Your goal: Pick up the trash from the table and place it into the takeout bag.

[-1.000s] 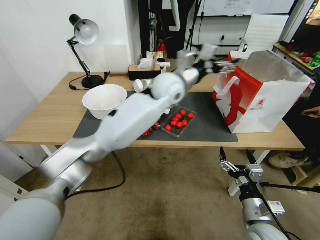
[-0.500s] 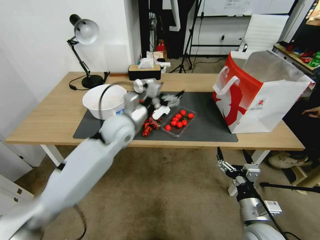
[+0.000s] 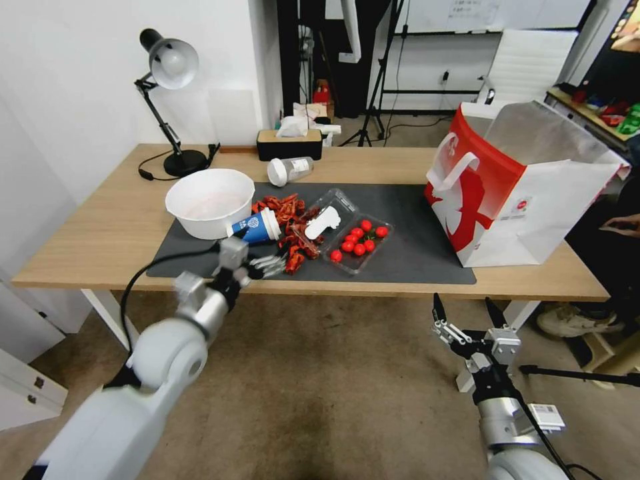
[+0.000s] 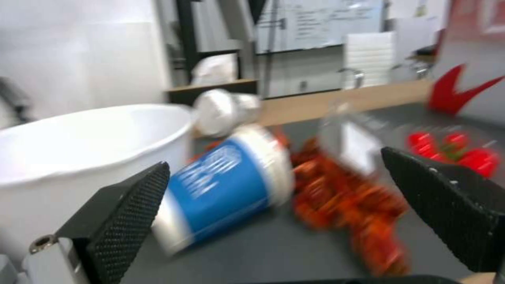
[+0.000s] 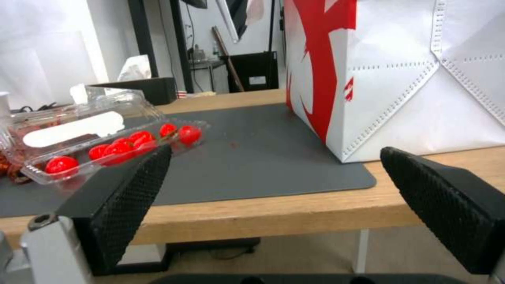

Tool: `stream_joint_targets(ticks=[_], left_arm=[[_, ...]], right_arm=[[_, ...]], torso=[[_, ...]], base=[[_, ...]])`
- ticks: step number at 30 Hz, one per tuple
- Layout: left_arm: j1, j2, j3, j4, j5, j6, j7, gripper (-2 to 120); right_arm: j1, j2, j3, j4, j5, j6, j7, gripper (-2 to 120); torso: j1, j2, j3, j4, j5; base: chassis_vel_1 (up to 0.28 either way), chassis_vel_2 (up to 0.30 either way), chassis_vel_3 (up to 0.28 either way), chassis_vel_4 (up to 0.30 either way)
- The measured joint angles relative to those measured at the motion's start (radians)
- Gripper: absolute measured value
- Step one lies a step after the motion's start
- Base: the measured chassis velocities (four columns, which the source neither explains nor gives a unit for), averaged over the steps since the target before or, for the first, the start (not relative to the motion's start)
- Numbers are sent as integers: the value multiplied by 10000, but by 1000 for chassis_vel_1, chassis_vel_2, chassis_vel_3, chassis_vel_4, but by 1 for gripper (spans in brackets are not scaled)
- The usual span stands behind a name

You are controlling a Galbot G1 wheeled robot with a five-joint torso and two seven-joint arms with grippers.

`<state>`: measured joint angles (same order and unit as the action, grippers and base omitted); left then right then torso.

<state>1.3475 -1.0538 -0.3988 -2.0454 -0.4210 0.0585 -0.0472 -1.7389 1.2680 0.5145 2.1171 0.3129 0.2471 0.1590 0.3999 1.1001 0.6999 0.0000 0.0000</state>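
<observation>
Two hands are open and empty. Left hand (image 3: 270, 265) has swung back from the red-and-white paper takeout bag (image 3: 513, 200) to the table's (image 3: 100, 233) front edge, facing the tipped blue-and-white paper cup (image 4: 221, 185), probably the next pick. Right hand (image 3: 467, 320) waits in front of the table.

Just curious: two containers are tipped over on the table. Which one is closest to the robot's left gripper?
The blue-and-white paper cup, lying beside the white bowl, just ahead of the open left gripper. The clear white-lidded jar lies farther back, near the tissue box.

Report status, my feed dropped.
Left end effector open, facing blue cup. Right end effector open, in front of table. Cup lies against bowl.
</observation>
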Motion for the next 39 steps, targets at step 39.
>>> stream_joint_targets(ticks=[39], left_arm=[[2510, -882, -1143, 935, 1120, -2055, -370, 100]], right_arm=[[292, -146, -510, -235, -175, -180, -147, 100]], torso=[[2, -1, 1, 0, 0]], base=[[0, 0, 0, 0]])
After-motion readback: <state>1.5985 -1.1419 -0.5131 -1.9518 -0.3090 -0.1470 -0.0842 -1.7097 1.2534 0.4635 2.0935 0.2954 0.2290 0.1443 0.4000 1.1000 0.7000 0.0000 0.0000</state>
